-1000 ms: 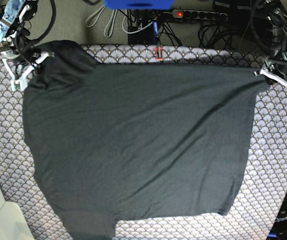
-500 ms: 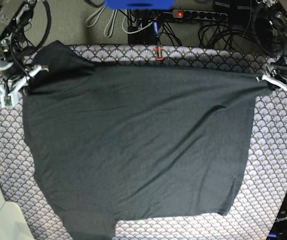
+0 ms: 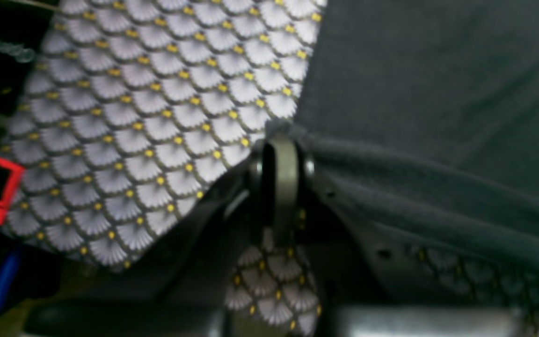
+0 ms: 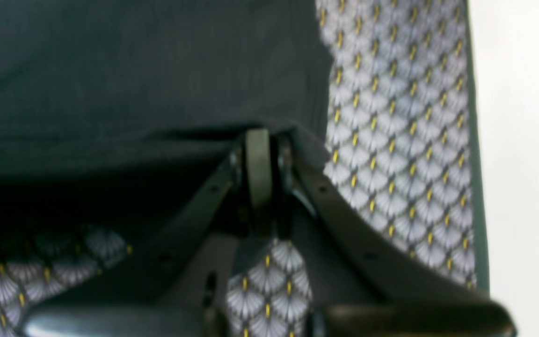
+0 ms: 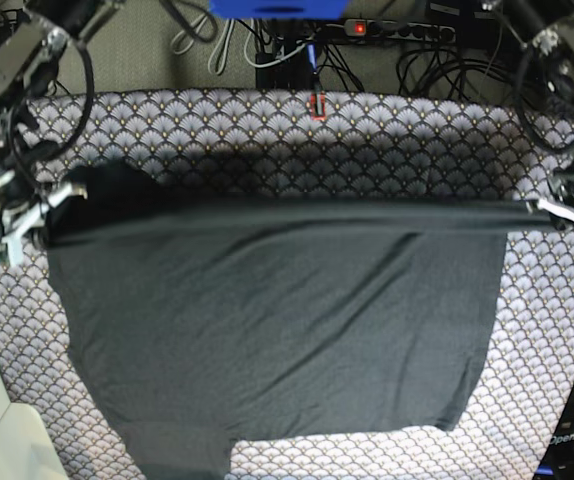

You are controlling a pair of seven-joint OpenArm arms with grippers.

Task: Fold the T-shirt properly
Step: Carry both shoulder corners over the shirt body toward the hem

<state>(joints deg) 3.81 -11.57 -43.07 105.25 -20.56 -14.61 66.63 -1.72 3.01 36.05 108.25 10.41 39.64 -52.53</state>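
I keep both grippers, left (image 5: 555,212) and right (image 5: 29,218), clamped shut on the shirt (image 5: 277,330) edge. That edge has lifted and moved away from me over the cloth (image 5: 267,120), starting the first fold; the rest lies flat.

Blurred wrist views, even base lighting

Dark charcoal T-shirt (image 5: 277,330), plain side up, spread across the patterned surface, one edge lifted and pulled taut in a straight line from 9 to 3 o'clock, sleeve bunched at 9, hem at 3.
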